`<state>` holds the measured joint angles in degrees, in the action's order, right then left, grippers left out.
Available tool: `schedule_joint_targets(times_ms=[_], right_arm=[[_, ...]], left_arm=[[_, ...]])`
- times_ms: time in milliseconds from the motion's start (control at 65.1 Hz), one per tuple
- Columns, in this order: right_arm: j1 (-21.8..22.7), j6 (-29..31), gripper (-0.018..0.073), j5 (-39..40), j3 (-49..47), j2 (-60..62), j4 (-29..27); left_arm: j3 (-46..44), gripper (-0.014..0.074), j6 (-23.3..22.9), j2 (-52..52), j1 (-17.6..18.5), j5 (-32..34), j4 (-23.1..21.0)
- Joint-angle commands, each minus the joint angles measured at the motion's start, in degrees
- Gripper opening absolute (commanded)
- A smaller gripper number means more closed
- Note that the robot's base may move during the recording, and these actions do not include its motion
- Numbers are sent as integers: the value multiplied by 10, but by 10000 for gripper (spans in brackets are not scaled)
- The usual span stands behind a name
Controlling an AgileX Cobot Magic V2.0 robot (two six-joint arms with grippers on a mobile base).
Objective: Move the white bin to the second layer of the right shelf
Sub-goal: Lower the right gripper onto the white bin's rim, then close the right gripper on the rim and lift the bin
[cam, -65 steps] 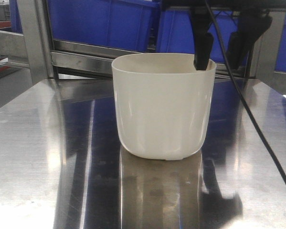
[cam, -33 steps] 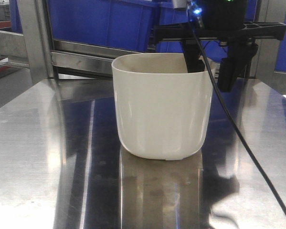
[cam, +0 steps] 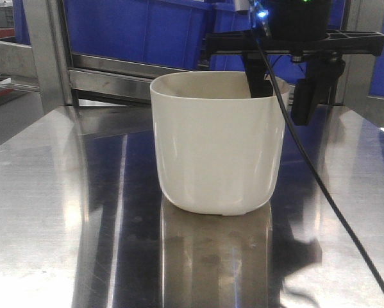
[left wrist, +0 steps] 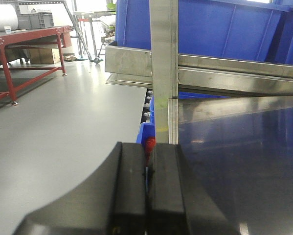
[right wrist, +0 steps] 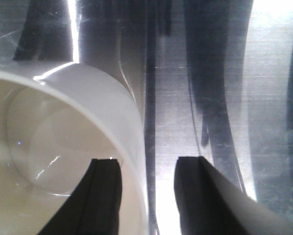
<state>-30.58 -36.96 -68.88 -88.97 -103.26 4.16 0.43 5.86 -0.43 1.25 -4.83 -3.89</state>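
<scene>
The white bin stands upright on the mirror-like steel tabletop. My right gripper is open and straddles the bin's right wall, with one finger inside the mouth and the other finger outside. The right wrist view shows the same: the bin wall runs between the two fingers of my right gripper, with a gap on the outer side. My left gripper is shut and empty at the tabletop's left edge. The roller shelf level is not in view.
Blue crates sit on a steel rack behind the bin, with a steel upright at the back left. A black cable hangs from the right arm across the table. The left wrist view shows a steel post and open floor to the left.
My right gripper has come down, so its body now shows above the bin and its fingers reach lower on either side of the right wall. The bin has not moved.
</scene>
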Motion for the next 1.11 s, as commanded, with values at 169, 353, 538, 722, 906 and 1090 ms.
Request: schedule_joint_targets(times_ms=[169,353,538,722,906,1090], right_arm=[[-1,-1,123,7,-19,31,4],[-1,-1,48,7,-19,32,4],[-1,-1,48,11,-19,49,4],[-1,-1,48,11,-18,89,8],[21,36,48,14,-3,133,20],[68,171,48,70,67,194,6]], left_arm=[[21,85,-1,-9,0,48,-3],[21,85,-1,-9,0,48,-3],[21,85,-1,-9,0,48,-3],[21,85,-1,-9,0,48,-3],[21,85,-1,-9,0,48,-3],[21,85,-1,-9,0,48,-3]])
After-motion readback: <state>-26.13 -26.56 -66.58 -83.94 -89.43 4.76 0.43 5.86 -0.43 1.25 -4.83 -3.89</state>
